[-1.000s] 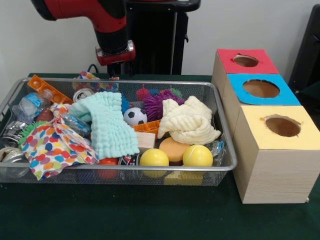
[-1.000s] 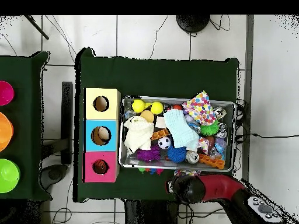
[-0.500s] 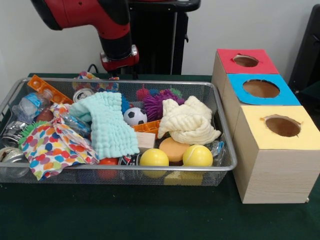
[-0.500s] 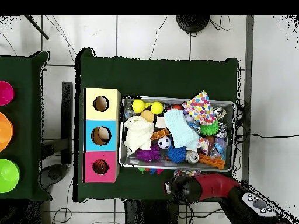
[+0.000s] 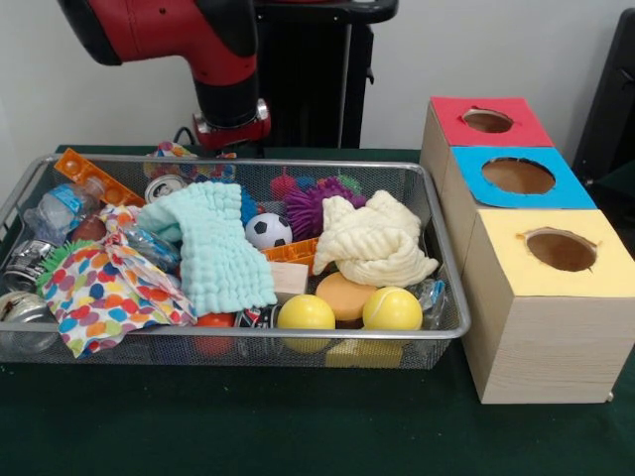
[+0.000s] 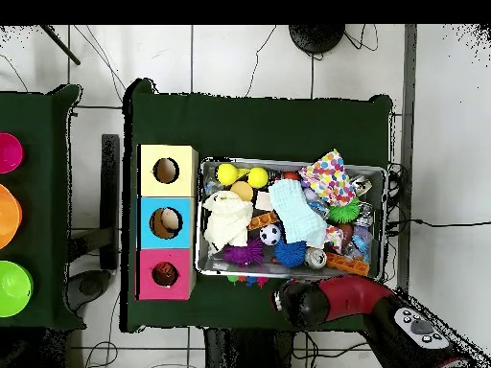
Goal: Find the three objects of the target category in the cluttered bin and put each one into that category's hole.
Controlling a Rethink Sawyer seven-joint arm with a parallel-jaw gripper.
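The wire bin [image 5: 444, 260] holds a heap of mixed things: two yellow balls [image 5: 392, 308], a small soccer ball [image 5: 268, 231], a purple spiky ball [image 5: 309, 207], a cream cloth [image 5: 375, 240], a mint cloth [image 5: 216, 248], a dotted cloth [image 5: 99, 291], cans and bottles. Three boxes stand to its right, each with a hole on top: red [image 5: 487, 120], blue [image 5: 518, 176] and yellow [image 5: 561, 249]. My gripper [image 5: 231, 139] hangs behind the bin's far rim, above its left half, and the overhead view shows the gripper [image 6: 292, 305] just outside the bin [image 6: 288, 275]. It holds nothing I can see.
An orange strip [image 5: 94, 177] leans in the bin's far left corner. The boxes [image 6: 166, 221] stand flush against one short side of the bin. Green cloth covers the table [image 5: 298, 426]. Coloured bowls [image 6: 11, 287] sit on a second table at the overhead view's left edge.
The arm's wrist has come down a little behind the bin's far rim. The bin's contents have not moved.
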